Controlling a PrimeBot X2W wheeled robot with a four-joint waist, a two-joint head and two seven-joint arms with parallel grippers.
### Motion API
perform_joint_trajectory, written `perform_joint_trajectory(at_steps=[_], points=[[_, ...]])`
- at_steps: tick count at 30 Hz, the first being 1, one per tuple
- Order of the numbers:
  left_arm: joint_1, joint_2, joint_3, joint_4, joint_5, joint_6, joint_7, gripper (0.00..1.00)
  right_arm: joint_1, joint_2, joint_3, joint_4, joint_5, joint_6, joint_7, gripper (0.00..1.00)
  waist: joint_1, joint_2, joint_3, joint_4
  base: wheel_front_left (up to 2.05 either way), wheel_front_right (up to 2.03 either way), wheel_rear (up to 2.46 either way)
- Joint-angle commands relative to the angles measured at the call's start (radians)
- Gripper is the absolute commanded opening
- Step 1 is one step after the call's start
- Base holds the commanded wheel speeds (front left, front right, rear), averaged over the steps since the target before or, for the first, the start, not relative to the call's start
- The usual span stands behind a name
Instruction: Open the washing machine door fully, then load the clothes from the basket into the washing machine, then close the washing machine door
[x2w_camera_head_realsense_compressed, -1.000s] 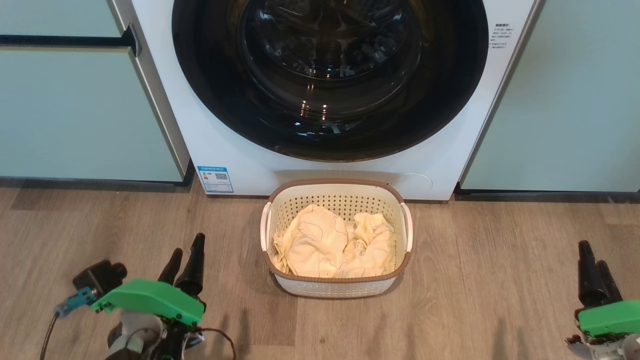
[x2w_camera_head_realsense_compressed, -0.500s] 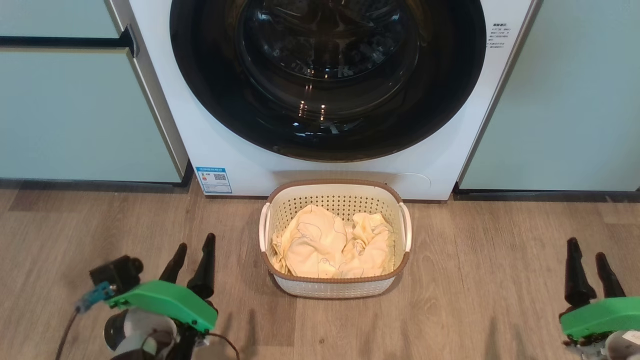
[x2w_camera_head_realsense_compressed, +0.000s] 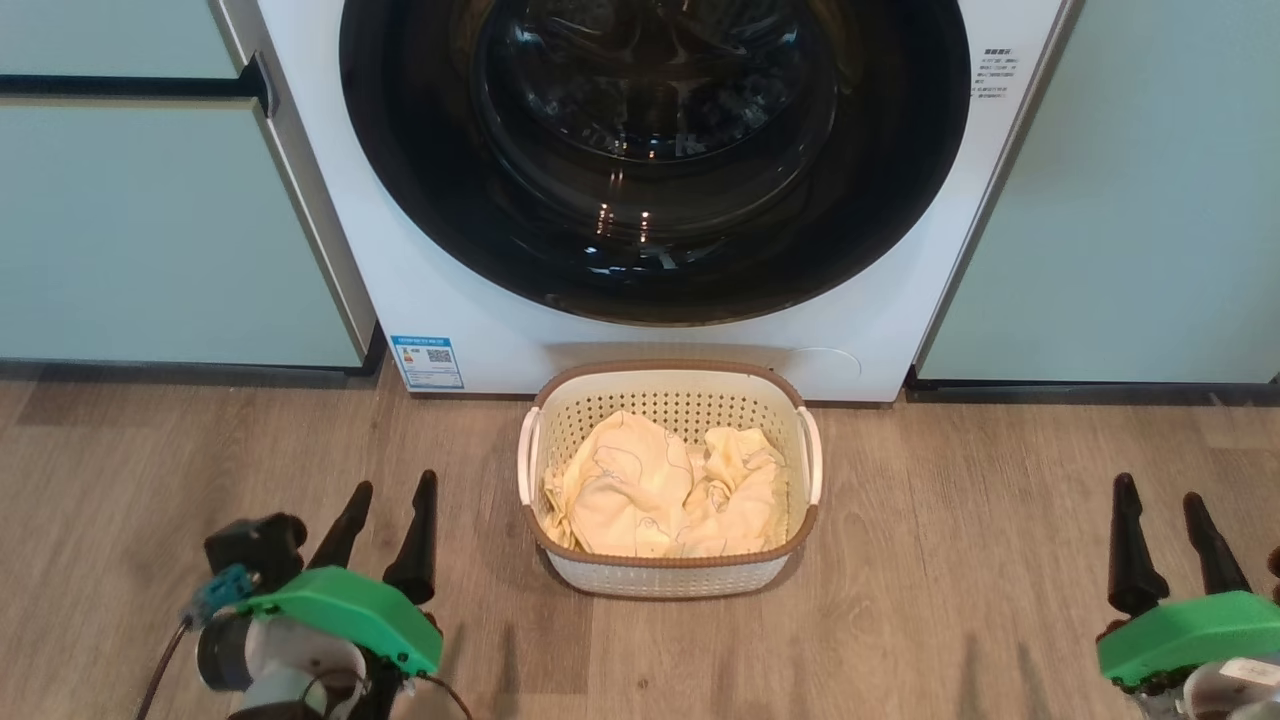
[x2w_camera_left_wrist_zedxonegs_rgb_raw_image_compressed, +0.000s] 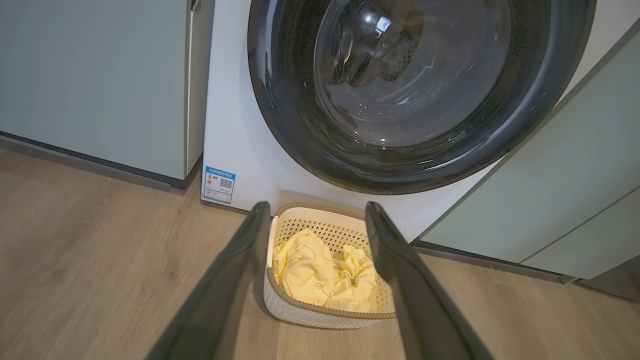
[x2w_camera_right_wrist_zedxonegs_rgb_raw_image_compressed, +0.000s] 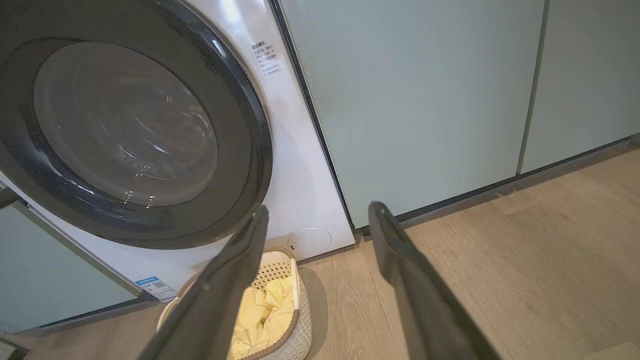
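The white washing machine (x2w_camera_head_realsense_compressed: 480, 300) stands ahead with its round glossy black door (x2w_camera_head_realsense_compressed: 655, 150) shut flat against the front. On the floor right before it sits the cream basket (x2w_camera_head_realsense_compressed: 668, 575), holding crumpled pale yellow clothes (x2w_camera_head_realsense_compressed: 660, 490). My left gripper (x2w_camera_head_realsense_compressed: 393, 495) hovers open at the lower left, left of the basket and apart from it. At the lower right my right gripper (x2w_camera_head_realsense_compressed: 1160, 495) is open too, well right of the basket. In the left wrist view the open fingers (x2w_camera_left_wrist_zedxonegs_rgb_raw_image_compressed: 235, 280) frame the basket (x2w_camera_left_wrist_zedxonegs_rgb_raw_image_compressed: 320, 312) and clothes (x2w_camera_left_wrist_zedxonegs_rgb_raw_image_compressed: 320, 270). The right wrist view shows the door (x2w_camera_right_wrist_zedxonegs_rgb_raw_image_compressed: 125, 130) and the basket (x2w_camera_right_wrist_zedxonegs_rgb_raw_image_compressed: 295, 330) at lower left.
Pale green cabinets (x2w_camera_head_realsense_compressed: 150, 220) flank the machine on the left and on the right (x2w_camera_head_realsense_compressed: 1150, 200). A blue sticker (x2w_camera_head_realsense_compressed: 428, 362) marks the machine's lower left corner. Wood-look floor (x2w_camera_head_realsense_compressed: 950, 520) stretches between both grippers and the basket.
Both grippers have turned and shifted slightly inward. The basket, clothes and door have not moved.
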Motion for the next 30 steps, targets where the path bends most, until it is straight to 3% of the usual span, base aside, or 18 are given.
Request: perform_joint_trajectory(at_steps=[1, 30], points=[[-0.066, 0.027, 0.017, -0.026, 0.030, -0.001, -0.014, 1.00, -0.066, -0.009, 0.021, -0.034, -0.034, -0.002, -0.017, 1.00, 0.0000, 0.0000, 0.000, 0.000, 0.00, 0.00, 0.00], [-0.118, 0.045, -0.015, 0.013, 0.380, 0.006, -0.102, 1.00, -0.102, -0.011, 0.046, -0.033, -0.416, -0.003, -0.106, 1.00, 0.0000, 0.0000, 0.017, -0.004, 0.00, 0.00, 0.00]])
